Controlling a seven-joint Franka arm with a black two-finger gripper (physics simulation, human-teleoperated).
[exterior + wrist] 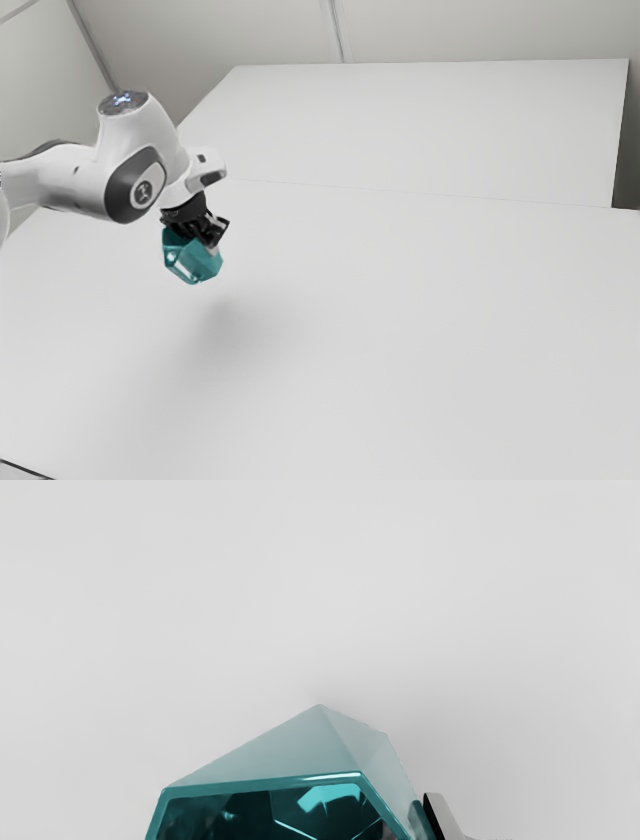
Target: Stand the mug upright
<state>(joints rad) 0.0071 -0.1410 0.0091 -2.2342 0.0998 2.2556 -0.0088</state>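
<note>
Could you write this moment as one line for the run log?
gripper: closed on mug | mug: teal, held above table | status: not set down

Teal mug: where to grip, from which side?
Probably the mug's wall near the rim, coming from the open end, one finger inside, one outside. Its mouth faces the wrist camera, giving access from the hand's side, and the outer wall's flat facets should seat a pad. The gripper has it off the table, one finger at the outer wall.
</note>
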